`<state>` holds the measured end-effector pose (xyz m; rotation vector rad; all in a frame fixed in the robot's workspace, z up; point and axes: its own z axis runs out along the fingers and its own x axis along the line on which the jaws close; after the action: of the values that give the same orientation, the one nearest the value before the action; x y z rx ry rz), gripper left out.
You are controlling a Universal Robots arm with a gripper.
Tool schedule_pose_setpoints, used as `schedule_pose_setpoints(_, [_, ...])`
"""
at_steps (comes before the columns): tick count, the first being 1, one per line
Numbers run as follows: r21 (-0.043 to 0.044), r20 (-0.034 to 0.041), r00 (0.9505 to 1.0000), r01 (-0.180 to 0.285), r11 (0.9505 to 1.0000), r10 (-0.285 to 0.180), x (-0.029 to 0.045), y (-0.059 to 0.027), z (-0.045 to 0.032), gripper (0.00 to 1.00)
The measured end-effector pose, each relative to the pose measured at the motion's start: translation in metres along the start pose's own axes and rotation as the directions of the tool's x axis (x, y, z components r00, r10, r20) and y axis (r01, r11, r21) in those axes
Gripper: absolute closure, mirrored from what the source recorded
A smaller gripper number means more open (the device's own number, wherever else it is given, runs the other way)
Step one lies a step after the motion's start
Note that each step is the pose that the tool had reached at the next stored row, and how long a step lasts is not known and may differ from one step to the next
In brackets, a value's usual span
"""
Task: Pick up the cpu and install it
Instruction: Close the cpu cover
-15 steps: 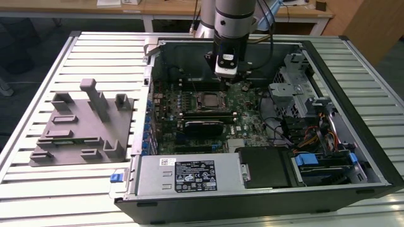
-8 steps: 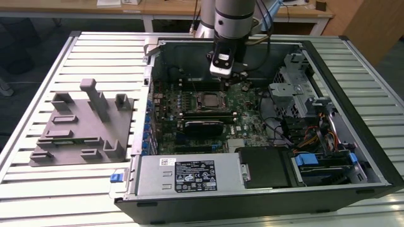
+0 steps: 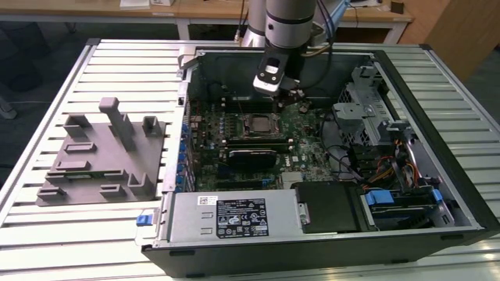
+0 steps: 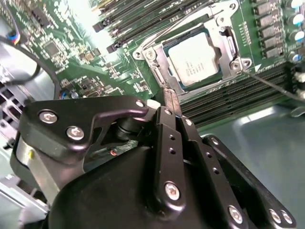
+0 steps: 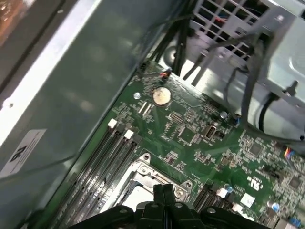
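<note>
Over the board, gripper [image 4: 170, 98]: closed, fingertips pressed together, nothing held; poised just beyond the far side of the socket, close above its frame.
Cpu [image 4: 194, 59]: flat inside the socket [image 4: 161, 71], silver top up, ringed by the metal frame; apart from the gripper.
Lever [image 4: 271, 82]: thin wire running out from one socket corner across the memory slots; cannot tell whether hooked down.
Memory slots [image 4: 228, 95]: long black rows on both sides of the socket, just beside the fingertips.
Tray [image 3: 93, 158]: grey, on the counter [image 3: 437, 58] at the exterior view's left, well apart from the case [image 3: 312, 252].
Risk to chip: a nudge from the closed tips could skew it in its seat and probably bend the pins beneath.
Risk to frame: a low sideways pass could catch the metal edge or the wire lever.
Risk to slots: could be scraped through small drift, being so near.
Risk from cables [image 3: 352, 158]: loose bundle at the exterior view's right, near the arm; possible snag on a wide swing.
</note>
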<state>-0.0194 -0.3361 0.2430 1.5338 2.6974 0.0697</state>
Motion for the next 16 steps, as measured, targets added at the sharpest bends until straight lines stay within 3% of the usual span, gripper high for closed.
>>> schedule_pose_setpoints(6, [0.0007, 0.0045, 0.9972, -0.075, 0.9972, 0.075, 0.0013, -0.0018, 0.0003, 0.89])
schedule_pose_setpoints(13, [0.0006, 0.0050, 0.9964, -0.085, 0.9964, 0.085, 0.0119, -0.0190, -0.0003, 0.89])
schedule_pose_setpoints(14, [0.0026, 0.0017, 0.9964, -0.085, 0.9964, 0.085, 0.0119, -0.0190, -0.0003, 0.89])
schedule_pose_setpoints(16, [0.0057, -0.0189, 0.9960, -0.087, 0.9962, 0.087, 0.0118, -0.0190, -0.0003, 0.89])
